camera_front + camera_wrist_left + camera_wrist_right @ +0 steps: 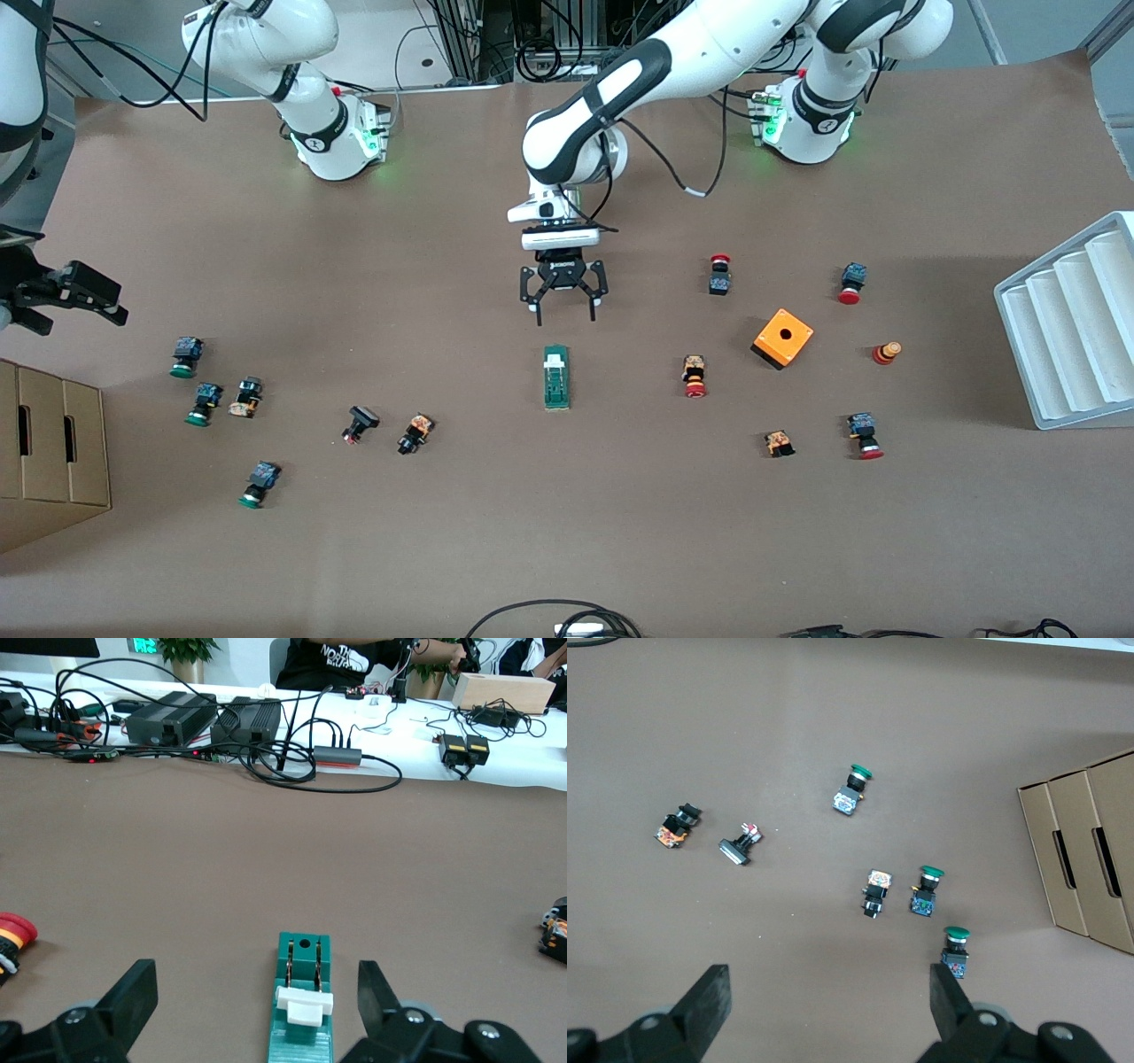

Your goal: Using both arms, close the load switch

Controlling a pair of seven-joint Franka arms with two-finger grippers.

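The load switch (556, 377) is a narrow green block with a white sliding tab, lying mid-table. My left arm reaches in from its base, and its left gripper (564, 312) hangs open just short of the switch's end that lies farther from the front camera. In the left wrist view the load switch (301, 1001) lies between the spread fingers of the left gripper (255, 979), apart from both. My right gripper (93, 297) waits open over the right arm's end of the table. The right gripper (828, 979) holds nothing, with bare table between its fingers.
Green-capped push buttons (188, 356) and others lie scattered toward the right arm's end, beside a cardboard box (49, 452). Red-capped push buttons (695, 376), an orange box with a hole (783, 338) and a white ribbed tray (1072, 328) sit toward the left arm's end.
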